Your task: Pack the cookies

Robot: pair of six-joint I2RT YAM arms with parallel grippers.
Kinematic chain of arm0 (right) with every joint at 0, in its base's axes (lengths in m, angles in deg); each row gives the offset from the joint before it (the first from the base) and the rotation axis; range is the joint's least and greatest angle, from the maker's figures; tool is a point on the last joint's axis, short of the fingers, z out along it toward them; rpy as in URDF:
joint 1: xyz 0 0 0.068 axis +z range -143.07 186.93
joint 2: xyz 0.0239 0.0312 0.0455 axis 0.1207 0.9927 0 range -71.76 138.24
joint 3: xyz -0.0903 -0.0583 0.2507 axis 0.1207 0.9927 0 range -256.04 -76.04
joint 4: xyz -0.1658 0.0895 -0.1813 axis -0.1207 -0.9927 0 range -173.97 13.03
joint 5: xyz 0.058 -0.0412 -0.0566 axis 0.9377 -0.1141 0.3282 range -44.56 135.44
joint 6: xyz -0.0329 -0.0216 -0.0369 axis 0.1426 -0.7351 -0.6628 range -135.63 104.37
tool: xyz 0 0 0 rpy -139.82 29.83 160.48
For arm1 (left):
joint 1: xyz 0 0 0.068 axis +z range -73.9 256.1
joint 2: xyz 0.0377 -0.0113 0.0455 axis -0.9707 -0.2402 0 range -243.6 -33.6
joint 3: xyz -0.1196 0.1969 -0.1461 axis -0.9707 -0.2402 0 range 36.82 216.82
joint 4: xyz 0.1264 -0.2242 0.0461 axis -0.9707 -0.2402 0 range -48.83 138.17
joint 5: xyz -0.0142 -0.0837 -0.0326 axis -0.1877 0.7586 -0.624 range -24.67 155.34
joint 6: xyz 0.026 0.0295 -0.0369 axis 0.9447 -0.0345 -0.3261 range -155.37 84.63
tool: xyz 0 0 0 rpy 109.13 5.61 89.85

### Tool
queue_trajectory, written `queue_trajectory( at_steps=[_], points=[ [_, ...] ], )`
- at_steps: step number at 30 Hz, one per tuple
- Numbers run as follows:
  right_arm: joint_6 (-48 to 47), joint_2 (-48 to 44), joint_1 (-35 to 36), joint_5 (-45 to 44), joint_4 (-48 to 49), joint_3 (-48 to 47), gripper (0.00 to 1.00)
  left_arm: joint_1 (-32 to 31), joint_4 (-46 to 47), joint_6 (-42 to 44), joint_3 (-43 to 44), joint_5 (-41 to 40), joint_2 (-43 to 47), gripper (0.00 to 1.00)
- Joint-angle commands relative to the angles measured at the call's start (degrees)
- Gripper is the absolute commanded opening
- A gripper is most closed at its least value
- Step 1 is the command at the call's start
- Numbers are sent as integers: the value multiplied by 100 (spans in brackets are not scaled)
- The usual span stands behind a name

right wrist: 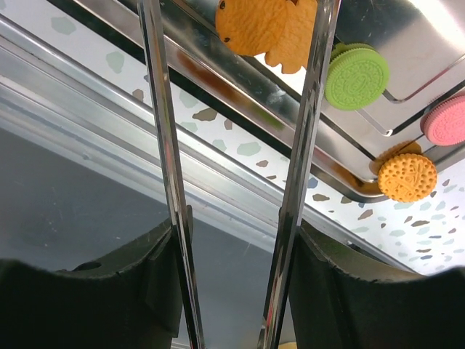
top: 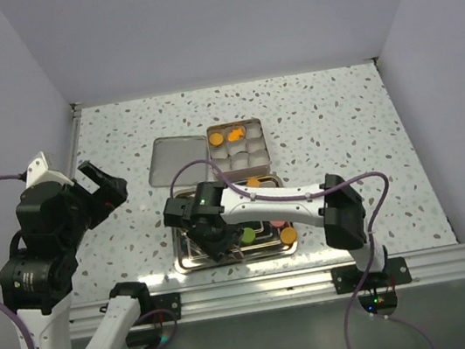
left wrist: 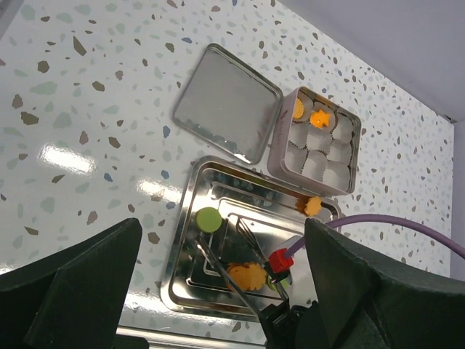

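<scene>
The cookies lie on a steel tray [top: 184,257]. Orange flower-shaped ones [right wrist: 269,29] sit between the long metal fingers [right wrist: 163,145] of my right gripper [top: 220,244], which is open and low over the tray's near left part. A green cookie [right wrist: 356,76], a pink one [right wrist: 445,120] and an orange round one [right wrist: 407,176] lie to the right. Another green one [left wrist: 208,219] lies on the tray's left. One orange flower cookie [left wrist: 313,205] rests on the far rim. My left gripper [top: 104,188] is open, empty and raised to the left.
An open tin [top: 265,141] with white paper cups stands behind the tray; an orange round cookie [left wrist: 298,108] and an orange flower one [left wrist: 320,118] sit in its far row. Its lid [top: 170,160] lies flat to the left. The table's metal rail [top: 268,288] runs along the near edge.
</scene>
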Motion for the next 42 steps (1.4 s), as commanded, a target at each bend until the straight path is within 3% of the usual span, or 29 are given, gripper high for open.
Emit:
queue_trajectory(
  at_steps=[1, 22, 30, 42],
  points=[
    [-58, 38, 42, 49, 67, 52, 54, 26, -124, 203, 291, -137, -47, 100],
    [-190, 574, 42, 23, 67, -255, 52, 25, -133, 291, 388, -190, -162, 100],
    [-181, 635, 33, 137, 163, -167, 40, 25, -89, 291, 335, -207, -171, 100],
    [-234, 363, -432, -258, -152, -447, 34, 25, -27, 387, 361, -225, -276, 100]
  ],
)
